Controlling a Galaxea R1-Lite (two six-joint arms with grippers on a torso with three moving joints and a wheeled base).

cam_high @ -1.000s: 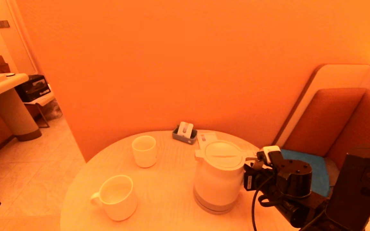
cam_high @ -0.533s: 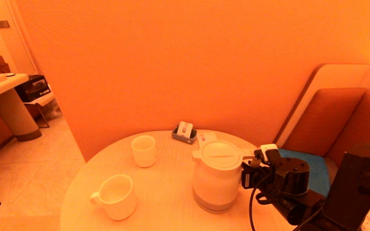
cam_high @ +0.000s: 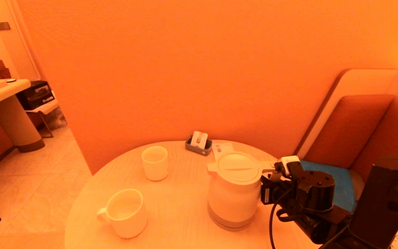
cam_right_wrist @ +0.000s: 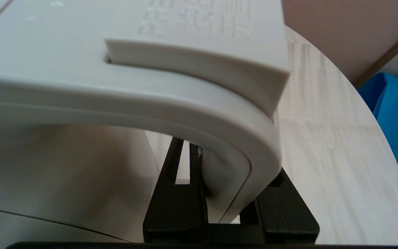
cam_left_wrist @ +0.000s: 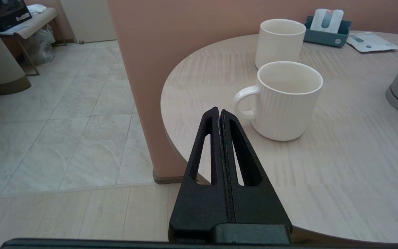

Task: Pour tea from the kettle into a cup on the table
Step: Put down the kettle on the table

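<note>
The kettle stands upright on the table, at roughly the 3 o'clock position of the round top as the head view shows it, with its flat lid closed and its grey bottom band on the wood surface. The right gripper is positioned at the 3 o'clock side of the kettle body, at the loop handle. In the right wrist view, one black finger lies inside the handle loop and the other lies outside it, so the fingers are clamped on the vertical part of the handle with the plastic between them. The cup stands upright at about the 11 o'clock position from the table centre, well apart from the kettle. The mug stands at about the 8 o'clock position, near the table edge, with its side handle pointing to 9 o'clock. A small grey holder sits at the 12 o'clock edge of the table, and a flat packet lies just beside it, behind the kettle lid. The left gripper is not seen in the head view; the left wrist view shows it off the table edge on the mug side, fingers pressed fully together and holding nothing.
</note>
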